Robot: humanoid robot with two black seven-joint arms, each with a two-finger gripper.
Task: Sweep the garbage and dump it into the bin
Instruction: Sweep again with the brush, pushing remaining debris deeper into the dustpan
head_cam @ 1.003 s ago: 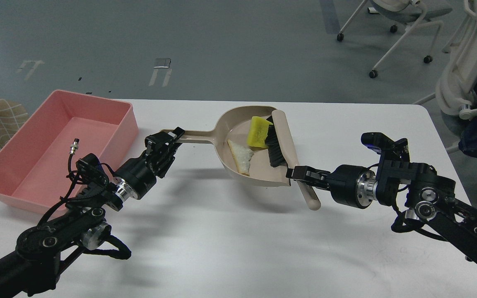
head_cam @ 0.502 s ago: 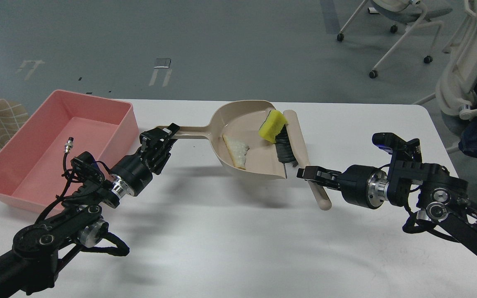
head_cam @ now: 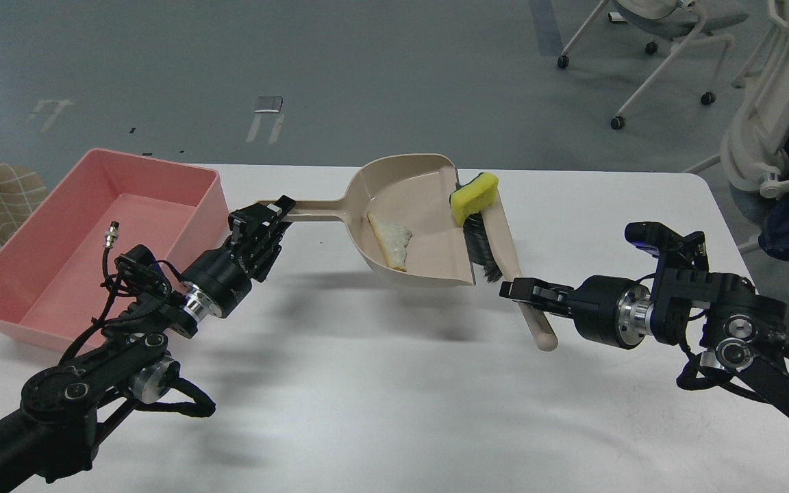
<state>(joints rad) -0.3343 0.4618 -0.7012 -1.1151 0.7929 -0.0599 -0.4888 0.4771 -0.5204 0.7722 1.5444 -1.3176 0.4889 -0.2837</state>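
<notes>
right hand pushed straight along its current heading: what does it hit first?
It points left. Shut on the beige brush handle, the right hand would likely meet the open lip of the beige plastic dustpan first. Depth is unclear: the pan may be lifted, so the hand might slide under it.

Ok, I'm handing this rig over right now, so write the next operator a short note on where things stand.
Left claw: shut on the dustpan handle, pan raised off the table.
Right claw: shut on the brush, beside the pan's open edge.
Crusty strip: inside the dustpan.
Yellow sponge: not in the pan; perched on the brush head at the pan's right edge.
Pink bin: holds no garbage.
Left: get the sponge into the pan, then tip it into the bin.
</notes>
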